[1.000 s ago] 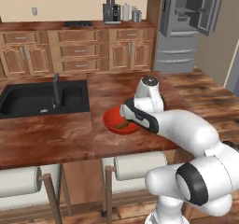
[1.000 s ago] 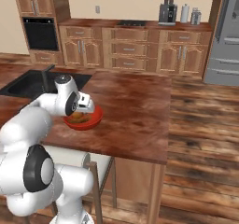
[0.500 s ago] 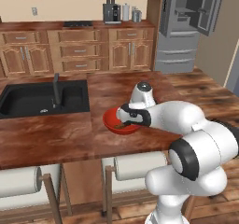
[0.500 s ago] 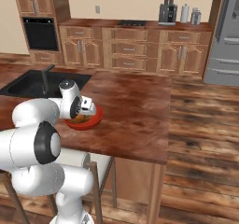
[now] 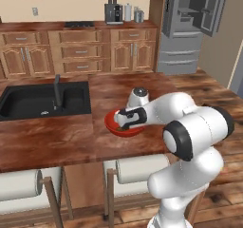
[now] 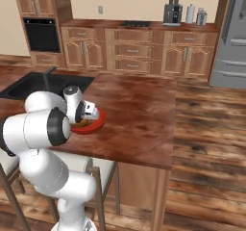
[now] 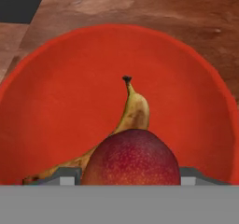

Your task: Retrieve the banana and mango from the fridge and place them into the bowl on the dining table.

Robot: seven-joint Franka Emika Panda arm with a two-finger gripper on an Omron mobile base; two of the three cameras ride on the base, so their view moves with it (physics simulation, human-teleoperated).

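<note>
Mango [image 7: 132, 157] between end effector [image 7: 128, 175] fingers, over bowl [image 7: 56, 101]

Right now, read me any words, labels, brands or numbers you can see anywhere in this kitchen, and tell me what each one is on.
No readable text anywhere.
Fridge: no legible lettering or digits on its doors or panel.
Coffee machine and canisters on the back counter: too small and blurred to read any label.
Oven: no legible markings.
Red bowl, banana and mango: no stickers or print.
</note>
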